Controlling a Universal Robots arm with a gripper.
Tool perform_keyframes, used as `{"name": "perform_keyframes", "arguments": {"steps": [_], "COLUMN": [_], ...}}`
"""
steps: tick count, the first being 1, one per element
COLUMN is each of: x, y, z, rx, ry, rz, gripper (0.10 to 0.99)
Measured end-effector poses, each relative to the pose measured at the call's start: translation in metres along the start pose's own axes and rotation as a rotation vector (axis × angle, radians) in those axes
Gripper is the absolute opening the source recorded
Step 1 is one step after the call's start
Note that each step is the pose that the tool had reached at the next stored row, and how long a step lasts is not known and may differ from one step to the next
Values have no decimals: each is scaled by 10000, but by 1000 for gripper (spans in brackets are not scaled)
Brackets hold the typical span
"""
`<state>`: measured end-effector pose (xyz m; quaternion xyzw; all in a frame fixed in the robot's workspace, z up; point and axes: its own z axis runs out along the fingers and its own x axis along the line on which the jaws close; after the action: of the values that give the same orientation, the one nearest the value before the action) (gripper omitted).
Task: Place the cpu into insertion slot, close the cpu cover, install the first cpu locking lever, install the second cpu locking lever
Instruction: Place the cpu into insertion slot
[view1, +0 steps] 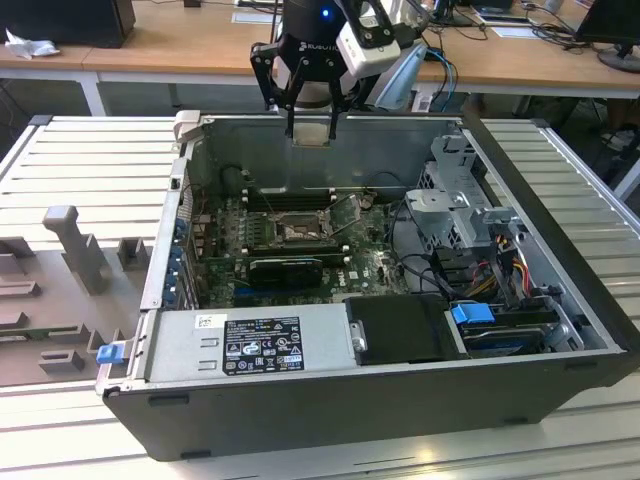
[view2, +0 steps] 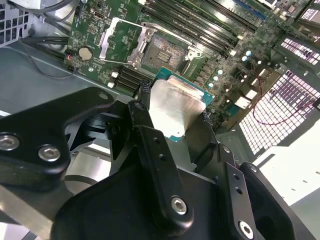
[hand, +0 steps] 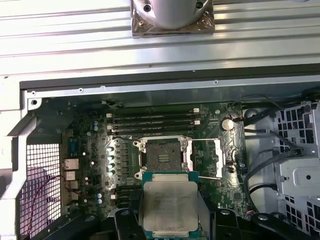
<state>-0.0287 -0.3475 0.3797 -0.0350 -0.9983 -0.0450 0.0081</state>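
My gripper (view1: 312, 128) hangs over the far wall of the open computer case (view1: 560, 290), shut on the cpu (view1: 313, 137). In both wrist views the cpu (hand: 170, 207) (view2: 172, 100) is a silver-topped square chip with a green edge, pinched by its two sides between the black fingers (view2: 144, 95). It is held in the air, apart from the board. The insertion slot (hand: 162, 157) (view2: 162, 50) (view1: 298, 230) lies open and bare on the green motherboard. The cpu cover (hand: 215, 157) (view2: 117, 40) is swung open beside it.
Long black memory slots (hand: 152, 120) run beside the socket. A black fan card (view1: 285, 268), the power supply (view1: 250, 345), a drive cage (view1: 465, 210) and loose cables (view1: 500, 265) crowd the case. A grey moulded tray (view1: 60, 270) lies at the exterior view's left.
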Motion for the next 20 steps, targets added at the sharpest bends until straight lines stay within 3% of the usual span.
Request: {"name": "perform_keyframes", "arguments": {"steps": [20], "x": [0], "y": [0], "z": [2], "rx": [-2], "ry": [-12], "rz": [134], "gripper": [529]}}
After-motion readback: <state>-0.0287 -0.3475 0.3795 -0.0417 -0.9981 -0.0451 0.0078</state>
